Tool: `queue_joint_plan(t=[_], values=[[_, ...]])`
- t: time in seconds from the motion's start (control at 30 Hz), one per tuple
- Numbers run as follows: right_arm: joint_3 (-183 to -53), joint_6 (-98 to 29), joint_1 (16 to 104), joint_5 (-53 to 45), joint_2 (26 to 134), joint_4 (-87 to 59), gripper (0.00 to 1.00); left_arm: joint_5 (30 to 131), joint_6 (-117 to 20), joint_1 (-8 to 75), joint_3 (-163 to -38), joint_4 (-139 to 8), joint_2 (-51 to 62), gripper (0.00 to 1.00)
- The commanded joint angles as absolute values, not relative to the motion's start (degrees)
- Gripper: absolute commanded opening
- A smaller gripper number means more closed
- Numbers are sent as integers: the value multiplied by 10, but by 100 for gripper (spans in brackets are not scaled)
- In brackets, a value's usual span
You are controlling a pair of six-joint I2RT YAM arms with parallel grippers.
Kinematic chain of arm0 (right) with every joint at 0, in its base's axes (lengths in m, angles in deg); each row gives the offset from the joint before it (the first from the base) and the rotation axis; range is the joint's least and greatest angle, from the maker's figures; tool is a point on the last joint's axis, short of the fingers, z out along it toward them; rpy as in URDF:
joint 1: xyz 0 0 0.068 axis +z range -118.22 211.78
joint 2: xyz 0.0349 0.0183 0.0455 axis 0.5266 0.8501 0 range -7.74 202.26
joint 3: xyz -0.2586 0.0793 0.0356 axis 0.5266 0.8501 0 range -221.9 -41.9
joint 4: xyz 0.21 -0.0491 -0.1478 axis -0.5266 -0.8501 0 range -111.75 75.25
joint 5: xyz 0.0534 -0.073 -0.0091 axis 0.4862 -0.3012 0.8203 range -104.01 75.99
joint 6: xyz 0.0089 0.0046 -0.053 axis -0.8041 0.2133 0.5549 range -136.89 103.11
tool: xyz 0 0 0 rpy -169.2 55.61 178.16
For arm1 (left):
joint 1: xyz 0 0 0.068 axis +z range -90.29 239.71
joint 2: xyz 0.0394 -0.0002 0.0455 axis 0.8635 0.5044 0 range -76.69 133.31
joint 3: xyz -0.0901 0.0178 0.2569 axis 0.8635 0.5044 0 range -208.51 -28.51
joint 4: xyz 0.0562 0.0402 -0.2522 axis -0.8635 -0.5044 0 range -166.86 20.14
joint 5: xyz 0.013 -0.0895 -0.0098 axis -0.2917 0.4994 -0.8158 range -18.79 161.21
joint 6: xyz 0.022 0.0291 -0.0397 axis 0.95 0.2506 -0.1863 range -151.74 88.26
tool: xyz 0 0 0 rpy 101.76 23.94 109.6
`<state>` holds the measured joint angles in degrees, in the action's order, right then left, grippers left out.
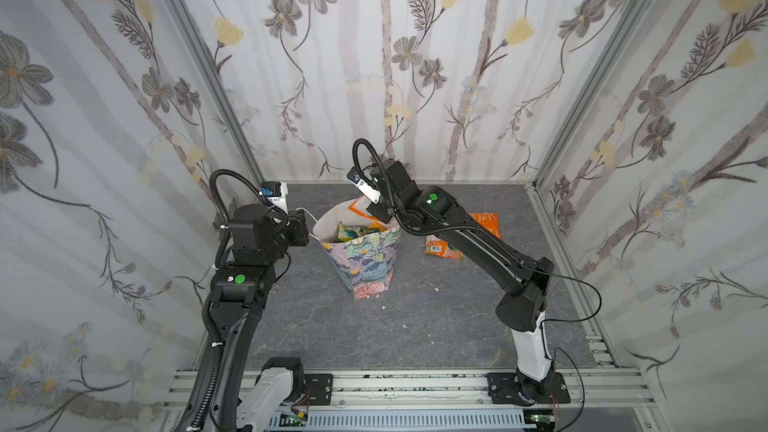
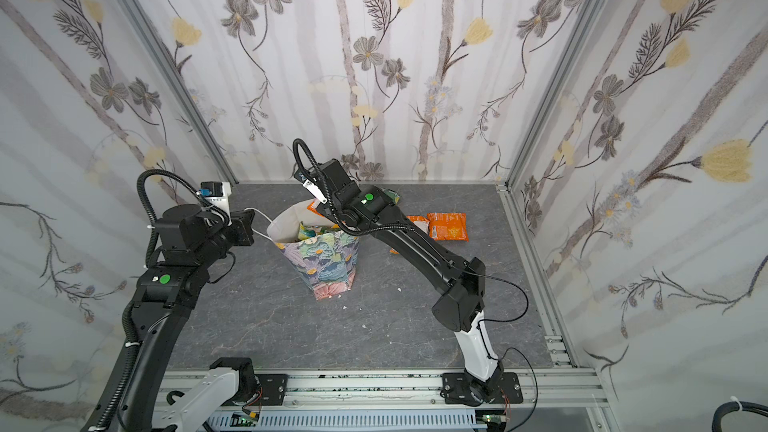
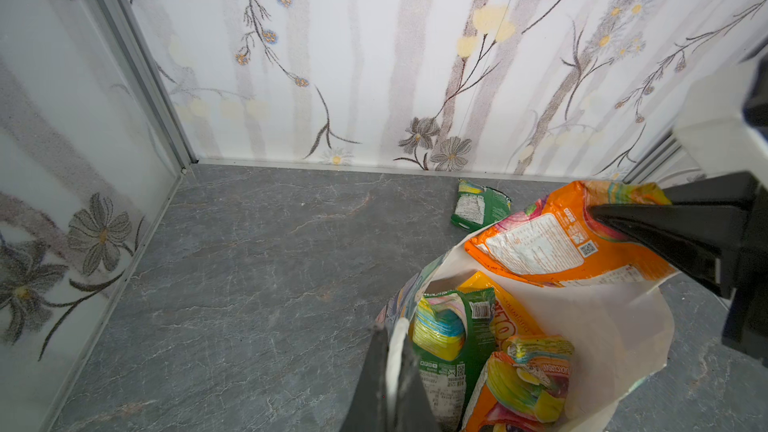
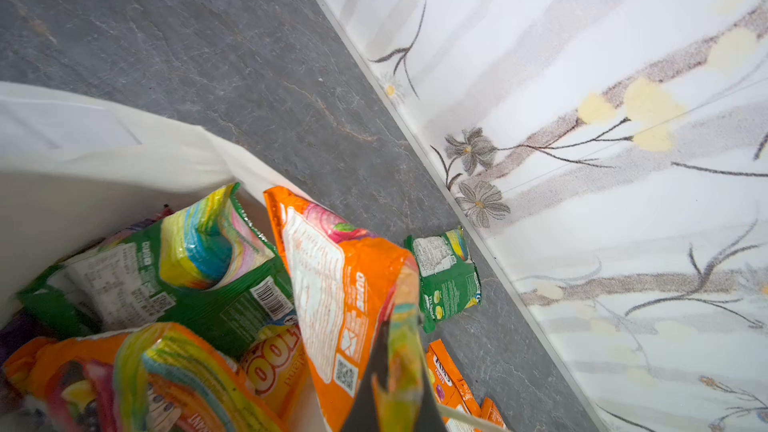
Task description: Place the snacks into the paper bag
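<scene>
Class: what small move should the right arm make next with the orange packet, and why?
Probably ease the right gripper inward over the opening, then lower before releasing. It is shut on the orange packet, which hangs across the far rim of the paper bag; the left gripper grips the cord handle, holding the mouth open.

Snack packets [image 4: 345, 297] showing glossy, crinkly plastic film. Paper bag [image 1: 365, 259] looking matt and smooth. Worktop [image 1: 332, 334] reading as matt grey stone-look surface. Front rail [image 1: 415, 384] showing bare brushed metal.
</scene>
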<state>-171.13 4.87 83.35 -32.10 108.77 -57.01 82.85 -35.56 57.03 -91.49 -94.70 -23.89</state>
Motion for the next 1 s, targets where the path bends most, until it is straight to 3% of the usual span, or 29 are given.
queue_joint_plan(t=[0.0, 0.43, 0.73, 0.97], values=[[-1716, 47, 832, -257, 1064, -561, 0, 821, -349, 571, -915, -919, -238, 0], [-1721, -62, 811, -3, 1060, -571, 0, 832, -350, 571, -913, -915, -233, 0], [-1729, -57, 809, 20, 1102, -590, 0, 836, -353, 571, -914, -918, -236, 0], [-1845, -216, 812, -2, 1109, -633, 0, 918, -382, 569, -930, -922, -219, 0]])
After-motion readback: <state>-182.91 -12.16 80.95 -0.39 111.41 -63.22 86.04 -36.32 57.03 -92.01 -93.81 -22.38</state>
